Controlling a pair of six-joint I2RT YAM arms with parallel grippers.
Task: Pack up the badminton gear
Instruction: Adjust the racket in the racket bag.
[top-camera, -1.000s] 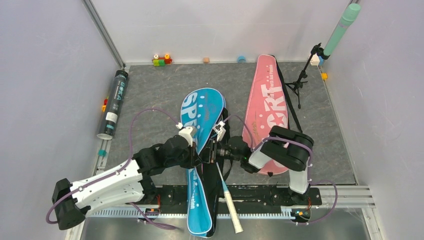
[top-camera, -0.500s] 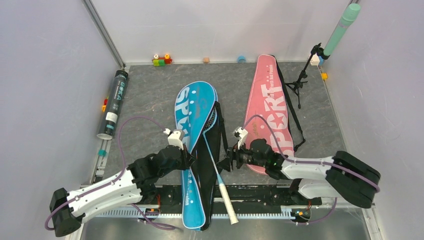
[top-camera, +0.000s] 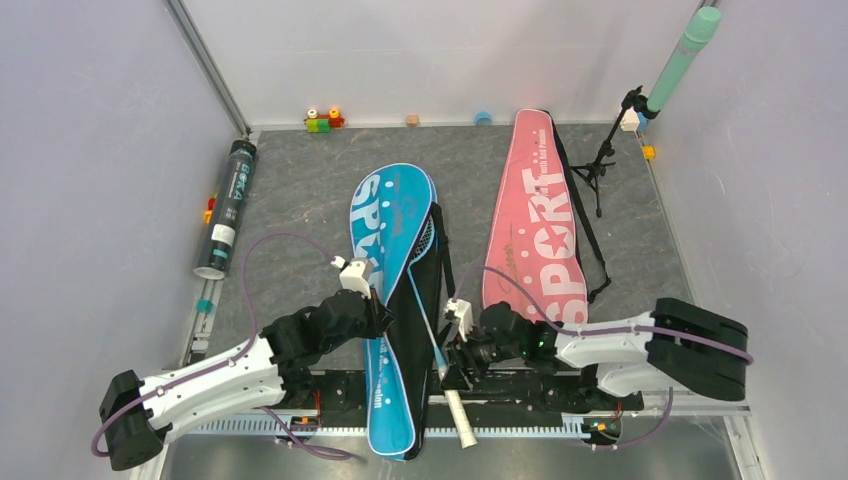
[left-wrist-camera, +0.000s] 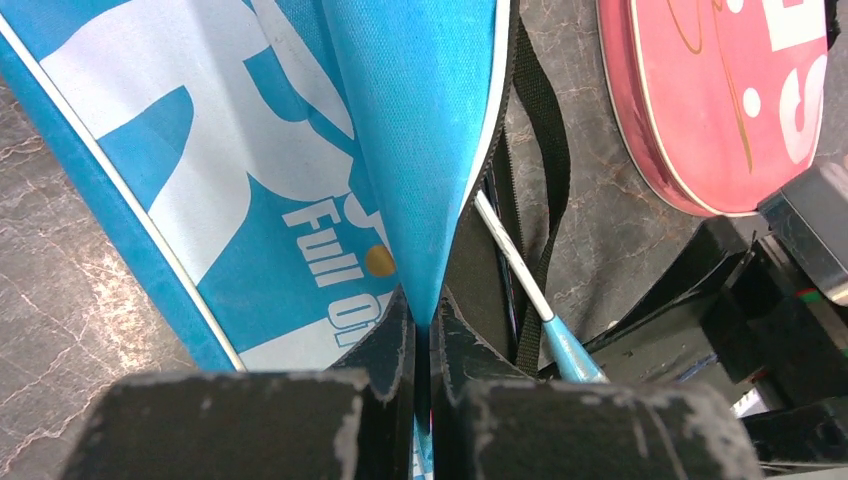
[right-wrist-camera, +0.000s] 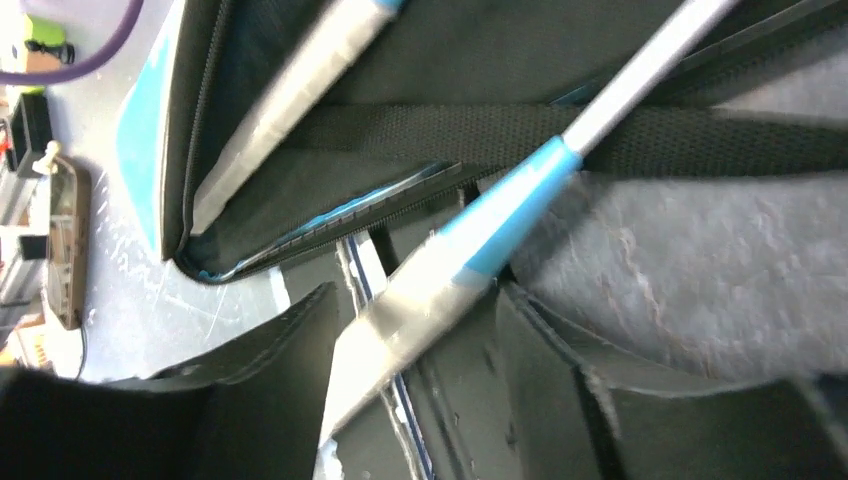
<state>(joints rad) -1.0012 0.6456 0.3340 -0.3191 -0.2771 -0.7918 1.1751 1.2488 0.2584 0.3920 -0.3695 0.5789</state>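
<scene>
The blue "SPORT" bag (top-camera: 385, 250) lies open in the middle, black lining up, with the blue racket's head (top-camera: 425, 238) inside. Its shaft (top-camera: 432, 335) and white handle (top-camera: 456, 405) stick out over the near edge. My left gripper (top-camera: 372, 312) is shut on the bag's blue flap (left-wrist-camera: 420, 150), pinched between its fingers (left-wrist-camera: 395, 345). My right gripper (top-camera: 450, 362) is open, its jaws on either side of the racket handle (right-wrist-camera: 400, 310). A second pale handle (right-wrist-camera: 290, 90) lies on the lining. The pink bag (top-camera: 535, 230) lies to the right. The dark tube (top-camera: 226, 205) lies at the left edge.
A black tripod stand (top-camera: 600, 165) stands at the back right, under a green cylinder (top-camera: 682, 58). Small toy blocks (top-camera: 322, 120) sit along the back wall. A black rail (top-camera: 520, 385) runs along the near edge under the racket handle.
My right gripper has moved right and nearer, from over the blue bag to the racket handle. The left gripper keeps hold of the blue flap and has hardly moved.
</scene>
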